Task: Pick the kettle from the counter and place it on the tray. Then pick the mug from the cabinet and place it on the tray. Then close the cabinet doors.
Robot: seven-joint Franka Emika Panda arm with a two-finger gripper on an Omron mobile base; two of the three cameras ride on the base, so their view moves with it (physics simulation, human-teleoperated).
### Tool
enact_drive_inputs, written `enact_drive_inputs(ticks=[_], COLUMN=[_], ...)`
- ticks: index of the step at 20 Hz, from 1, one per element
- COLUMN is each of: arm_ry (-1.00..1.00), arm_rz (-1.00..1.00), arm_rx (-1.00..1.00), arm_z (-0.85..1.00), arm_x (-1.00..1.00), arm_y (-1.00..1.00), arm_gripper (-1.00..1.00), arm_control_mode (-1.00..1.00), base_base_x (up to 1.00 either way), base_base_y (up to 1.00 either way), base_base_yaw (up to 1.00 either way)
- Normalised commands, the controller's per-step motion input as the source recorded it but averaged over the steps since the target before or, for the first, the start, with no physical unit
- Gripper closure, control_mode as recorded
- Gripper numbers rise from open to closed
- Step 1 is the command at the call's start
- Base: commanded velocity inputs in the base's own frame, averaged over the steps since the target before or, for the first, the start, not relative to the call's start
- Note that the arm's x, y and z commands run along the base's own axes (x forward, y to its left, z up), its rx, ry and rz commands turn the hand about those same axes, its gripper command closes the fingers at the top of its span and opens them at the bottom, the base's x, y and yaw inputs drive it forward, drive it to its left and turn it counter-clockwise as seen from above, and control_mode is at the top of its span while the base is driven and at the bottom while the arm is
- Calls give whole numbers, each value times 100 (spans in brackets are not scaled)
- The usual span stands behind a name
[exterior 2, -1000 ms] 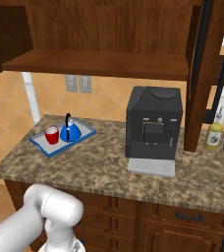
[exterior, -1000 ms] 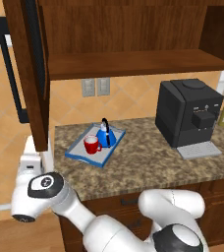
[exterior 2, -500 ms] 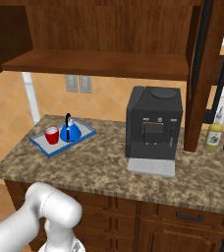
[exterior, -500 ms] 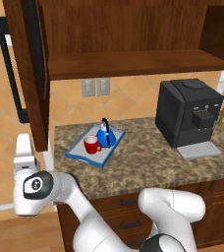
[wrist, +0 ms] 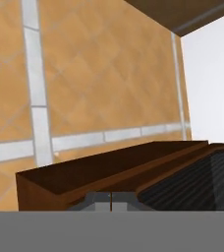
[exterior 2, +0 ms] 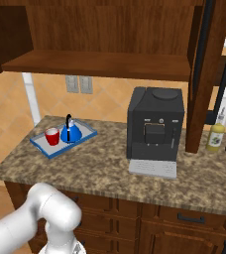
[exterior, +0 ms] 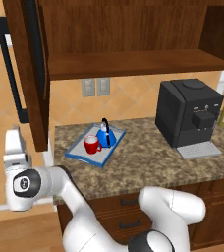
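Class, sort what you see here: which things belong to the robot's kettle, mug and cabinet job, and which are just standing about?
Job: kettle, mug, tray, counter, cabinet doors, gripper.

Standing about: coffee machine, bottles, wall outlets.

arm (exterior: pixel 79 206) swung far left, hand up, jaws shut.

No lettering, label or number can be read anywhere (bottle labels are too blurred).
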Motion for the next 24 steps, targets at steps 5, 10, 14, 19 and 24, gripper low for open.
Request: enact_drive_inputs(ticks=[5,10,14,19,24], arm_ry=[-12,-18,-21,-36,-24], arm_rz=[-11,-13,-16,-14,-10], arm_rx=[0,3,12,28,28], arm_z=[25,31,8,12,7], arm_x=[0,0,3,0,6], arm_y=[11,0,-4,0,0], arm_gripper=[100,100,100,100,100], arm_control_mode=[-100,-100,-100,-100,-100], base_base_x=[0,0,0,0,0], base_base_y=[0,0,0,0,0], base_base_yaw=[0,0,0,0,0])
